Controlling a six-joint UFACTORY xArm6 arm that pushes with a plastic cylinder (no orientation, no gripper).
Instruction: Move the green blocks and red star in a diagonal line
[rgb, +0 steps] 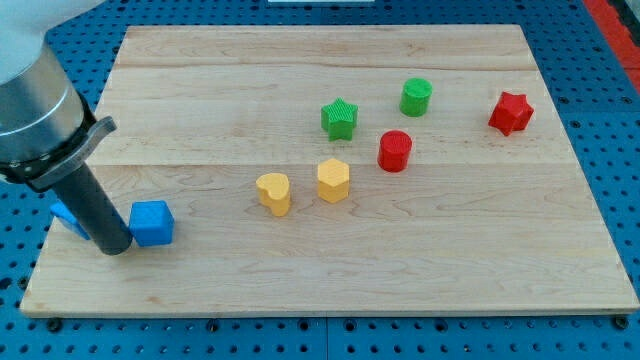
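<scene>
A green star (339, 118) sits above the board's middle, with a green cylinder (416, 96) up and to its right. A red star (510, 112) lies near the view's right edge of the board. My tip (113, 247) rests at the board's lower left, far from these three blocks. It stands just left of a blue cube (152, 223), touching or nearly touching it.
A red cylinder (395, 151) lies below the green cylinder. A yellow hexagon (333, 181) and a yellow heart-like block (273, 192) sit near the middle. Another blue block (68, 215) is partly hidden behind the rod at the wooden board's (300, 280) left edge.
</scene>
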